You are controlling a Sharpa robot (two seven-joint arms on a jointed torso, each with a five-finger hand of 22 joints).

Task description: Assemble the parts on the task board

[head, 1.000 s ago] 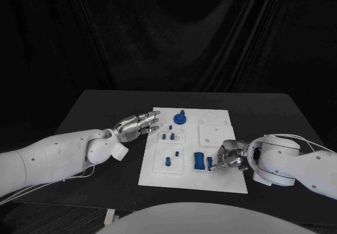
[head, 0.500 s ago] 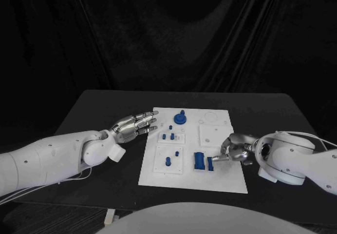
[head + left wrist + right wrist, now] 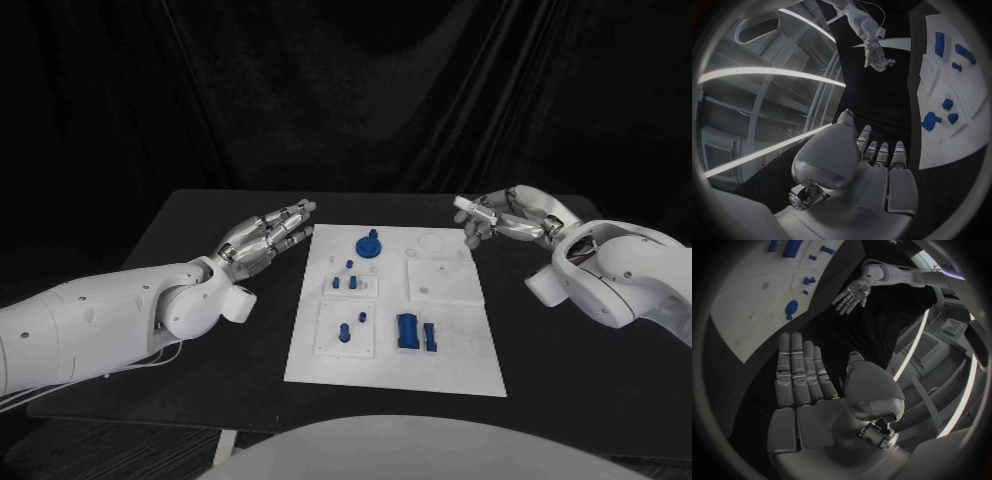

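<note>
Head view: both hands, left and right, are spread and empty beside the board. You may judge the parts seated; assembly looks near complete.

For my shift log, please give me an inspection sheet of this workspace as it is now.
Surface: black table, task board in its middle.
Job's things: blue parts on the board.
Clutter: nothing seen.
Hands: left hand open, raised beside the board; right hand open, raised at the board's far corner; both hold nothing.
Cables: thin white cable under the left arm.
Surroundings: black curtain behind the table.
</note>
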